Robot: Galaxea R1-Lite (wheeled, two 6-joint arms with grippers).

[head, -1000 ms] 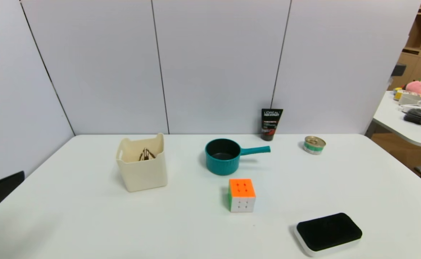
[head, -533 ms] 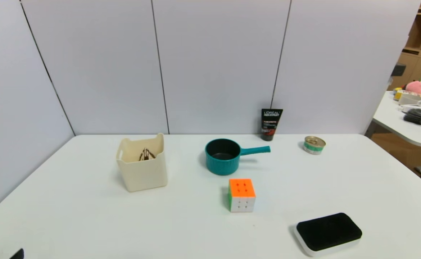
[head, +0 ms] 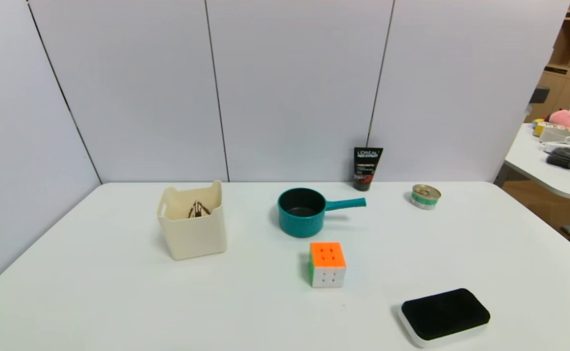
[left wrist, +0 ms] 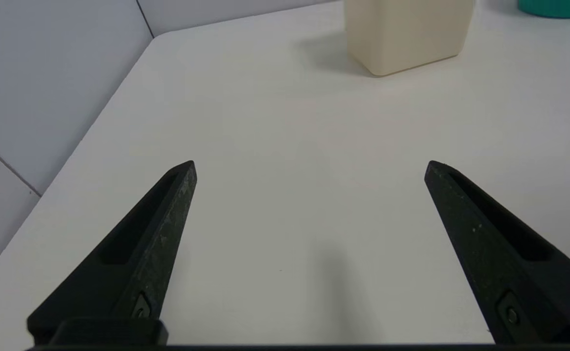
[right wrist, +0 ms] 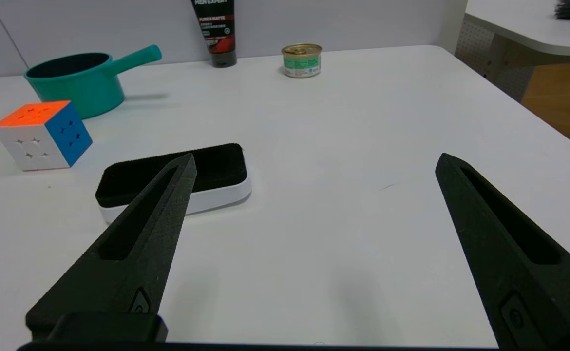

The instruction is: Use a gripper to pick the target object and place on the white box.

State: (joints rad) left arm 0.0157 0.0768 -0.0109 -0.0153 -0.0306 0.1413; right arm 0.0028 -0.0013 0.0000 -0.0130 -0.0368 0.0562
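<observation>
The cream-white tub (head: 193, 222) stands on the table's left half, and the chocolate-topped cake slice (head: 198, 209) lies inside it, only its dark top showing over the rim. The left wrist view catches the tub's lower wall (left wrist: 407, 36) far ahead of my left gripper (left wrist: 310, 168), which is open over bare table near the left edge with nothing between its fingers. My right gripper (right wrist: 315, 162) is open too, low over the near right part of the table. Neither gripper appears in the head view.
A teal saucepan (head: 302, 211) sits mid-table with its handle pointing right. In front of it stands an orange-and-white puzzle cube (head: 327, 264). A black-topped pad (head: 444, 316) lies front right. A black tube (head: 367, 168) and a small tin (head: 425, 196) stand at the back.
A black part of the left arm showed at the head view's left edge a second ago, dropped to the bottom corner, and is now out of that view. Nothing on the table moved.
</observation>
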